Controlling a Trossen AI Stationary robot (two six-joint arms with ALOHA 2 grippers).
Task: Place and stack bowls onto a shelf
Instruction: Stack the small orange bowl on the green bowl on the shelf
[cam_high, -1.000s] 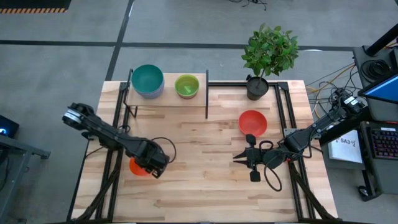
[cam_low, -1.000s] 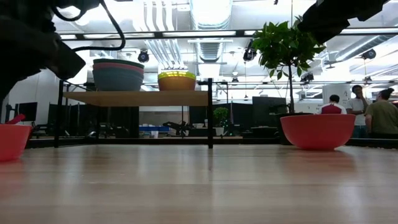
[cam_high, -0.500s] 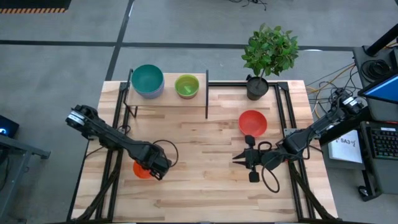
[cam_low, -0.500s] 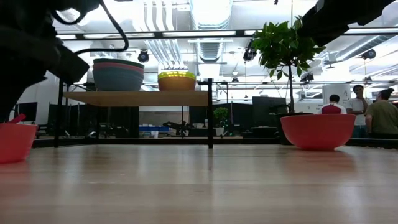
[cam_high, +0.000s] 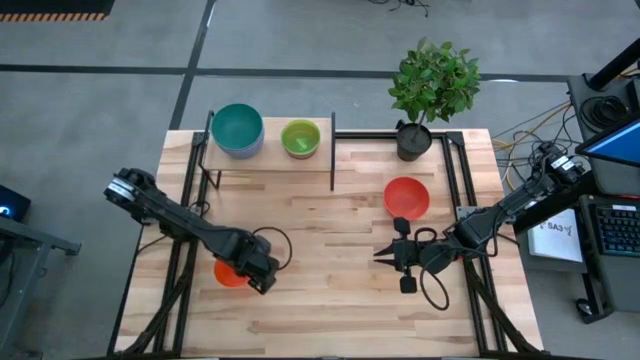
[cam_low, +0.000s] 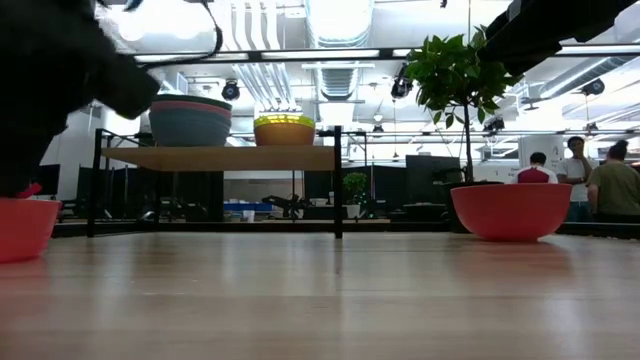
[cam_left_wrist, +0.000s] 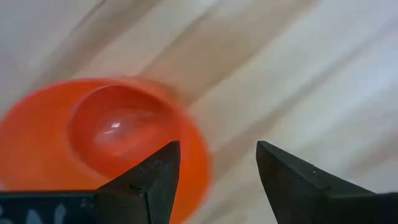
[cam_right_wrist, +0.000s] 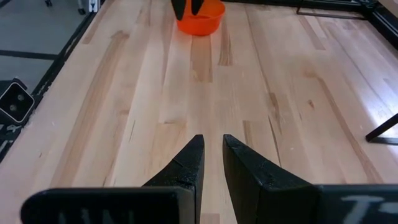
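Note:
A small orange bowl (cam_high: 228, 274) (cam_left_wrist: 106, 130) (cam_low: 25, 225) sits upright on the tabletop near its left side. My left gripper (cam_high: 243, 272) (cam_left_wrist: 217, 146) hangs over it, open, with the bowl's right rim between its fingers. My right gripper (cam_high: 380, 256) (cam_right_wrist: 212, 138) hovers right of centre, pointing left, open by a narrow gap and touching nothing. A red bowl (cam_high: 406, 197) (cam_low: 510, 210) stands on the table. On the shelf (cam_high: 270, 156) (cam_low: 220, 158) a teal-topped stack (cam_high: 237, 128) and a green bowl on a yellow one (cam_high: 300, 137) (cam_low: 284, 130) rest. No purple bowl shows. My left gripper comes from above, pointing down, over the orange bowl's rim (cam_left_wrist: 200, 158) on its right side. One finger (cam_left_wrist: 155, 171) stands over the inside, the other (cam_left_wrist: 280, 168) over the table outside. Whether either finger touches the rim, I cannot tell.
A black plant pot (cam_high: 413, 140) with a leafy plant stands at the far right of the table. Black metal frame rails run along both table sides. Bare wood lies between the two grippers (cam_right_wrist: 205, 81). People stand in the room beyond (cam_low: 600, 180).
My left gripper has moved a little toward the table's right and near edges. The orange bowl has shifted slightly to the right on the table and now shows more to the gripper's left. My right arm has kept still.

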